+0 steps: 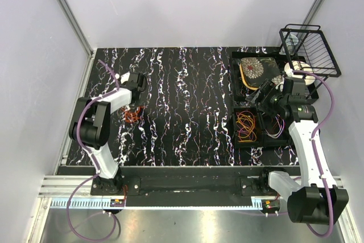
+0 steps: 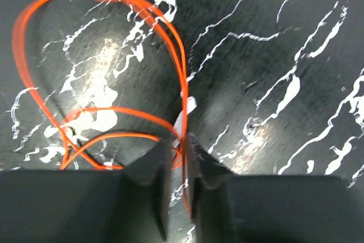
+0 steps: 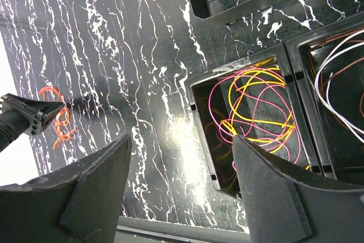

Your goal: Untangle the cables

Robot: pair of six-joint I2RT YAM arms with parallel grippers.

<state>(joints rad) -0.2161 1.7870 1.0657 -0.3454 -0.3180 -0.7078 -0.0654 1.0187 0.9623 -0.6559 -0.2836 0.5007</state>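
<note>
the left gripper [image 2: 181, 147] is down at the marbled black table [image 2: 273, 55], its jaws standing almost together with only a narrow slit between them. one strand of the orange cable [image 2: 183, 69] runs through that slit, though i cannot tell whether it is actually pinched. the rest of that cable lies in loose loops on the table's left side, just beyond the fingertips. the right gripper [image 3: 179, 180] hangs spread wide with nothing in it, above a black bin [image 3: 198, 119] on the right that holds tangled yellow and pink cables [image 3: 250, 106]. white and brown cables [image 3: 335, 55] lie in the neighbouring bin [image 3: 341, 152]
</note>
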